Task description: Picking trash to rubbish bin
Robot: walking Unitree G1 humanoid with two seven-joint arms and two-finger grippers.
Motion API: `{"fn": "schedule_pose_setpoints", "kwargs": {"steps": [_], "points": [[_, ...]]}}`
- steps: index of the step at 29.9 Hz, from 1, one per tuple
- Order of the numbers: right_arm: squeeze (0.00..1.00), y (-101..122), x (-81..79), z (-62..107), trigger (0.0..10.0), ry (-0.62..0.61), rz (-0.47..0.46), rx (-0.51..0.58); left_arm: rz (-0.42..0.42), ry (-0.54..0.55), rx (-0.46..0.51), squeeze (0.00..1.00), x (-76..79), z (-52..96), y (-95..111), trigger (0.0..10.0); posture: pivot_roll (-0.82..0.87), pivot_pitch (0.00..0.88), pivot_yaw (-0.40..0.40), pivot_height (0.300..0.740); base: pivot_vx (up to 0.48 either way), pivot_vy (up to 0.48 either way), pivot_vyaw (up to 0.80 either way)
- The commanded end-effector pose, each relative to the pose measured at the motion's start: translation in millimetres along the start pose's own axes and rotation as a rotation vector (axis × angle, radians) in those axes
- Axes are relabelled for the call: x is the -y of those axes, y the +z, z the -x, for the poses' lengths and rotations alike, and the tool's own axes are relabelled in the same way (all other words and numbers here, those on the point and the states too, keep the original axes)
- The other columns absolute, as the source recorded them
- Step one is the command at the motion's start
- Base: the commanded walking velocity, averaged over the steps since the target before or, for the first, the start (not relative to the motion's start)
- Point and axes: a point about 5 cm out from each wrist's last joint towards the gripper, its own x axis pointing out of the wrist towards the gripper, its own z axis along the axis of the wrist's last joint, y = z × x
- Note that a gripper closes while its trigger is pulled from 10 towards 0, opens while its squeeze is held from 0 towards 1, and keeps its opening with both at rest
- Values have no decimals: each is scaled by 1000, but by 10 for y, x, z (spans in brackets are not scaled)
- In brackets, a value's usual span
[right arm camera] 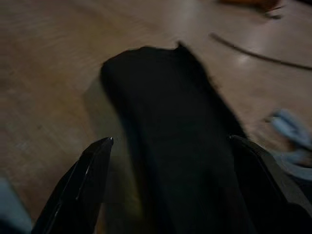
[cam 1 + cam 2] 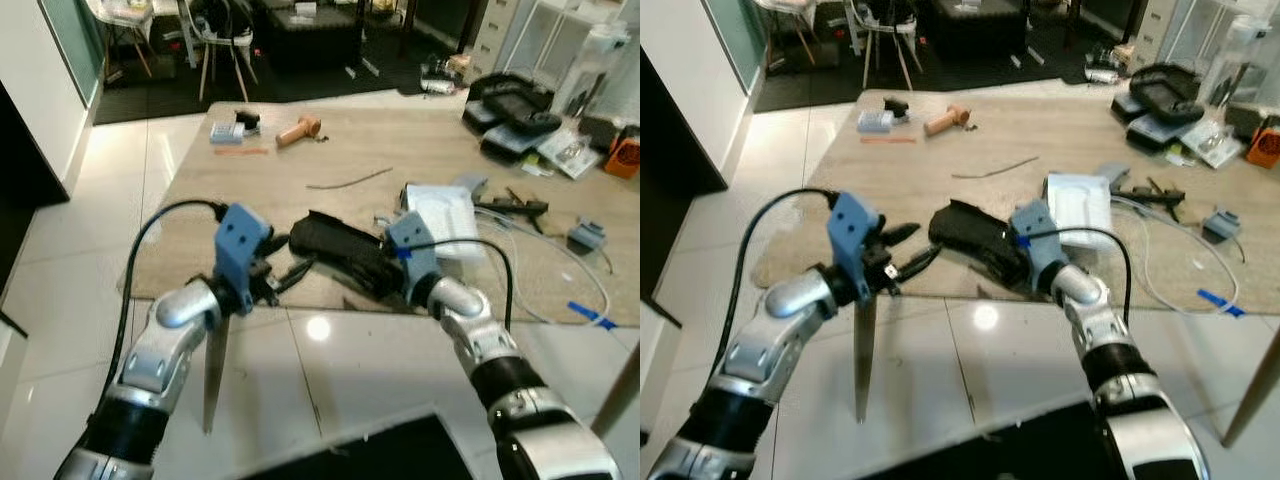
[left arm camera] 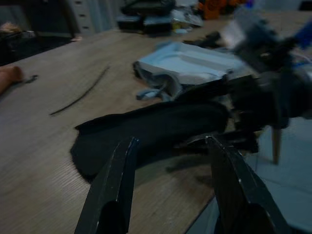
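Note:
A floppy black piece of trash (image 2: 335,245) lies near the front edge of the wooden table (image 2: 230,200). My left gripper (image 2: 290,258) hovers open at its left end; the left wrist view has the black piece (image 3: 156,126) just beyond the spread fingers (image 3: 119,180). My right gripper (image 2: 378,272) reaches in from the right, mostly hidden behind its blue wrist mount. In the right wrist view its open fingers (image 1: 92,170) stand on either side of the black piece (image 1: 170,122). I cannot tell whether they touch it.
Behind the trash lie a white and blue pack (image 2: 440,215), a thin dark wire (image 2: 350,180), a tan tool handle (image 2: 298,130), a blue box (image 2: 227,132), cables and black cases (image 2: 510,115). A table leg (image 2: 213,375) stands below my left gripper on white tiles.

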Motion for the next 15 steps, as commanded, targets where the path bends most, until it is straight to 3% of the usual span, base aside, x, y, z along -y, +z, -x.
{"fn": "schedule_pose_setpoints", "kwargs": {"steps": [1,8,11,15], "points": [[0,-8,-37,-21,10000,35,-29,-2,-23,-19,-19,0,8,17,-6,10000,-32,160,28,740,0,0,0],[0,-133,-135,-29,10000,117,66,-115,-12,-8,-15,0,-6,11,0,10000,-34,166,20,740,0,0,0],[0,-344,-139,31,10000,161,147,-301,17,-27,-6,0,23,1,9,10000,-33,159,15,740,0,0,0],[0,-418,-108,74,10000,170,176,-385,37,-69,1,0,83,-3,12,10000,-47,161,21,740,0,0,0]]}}
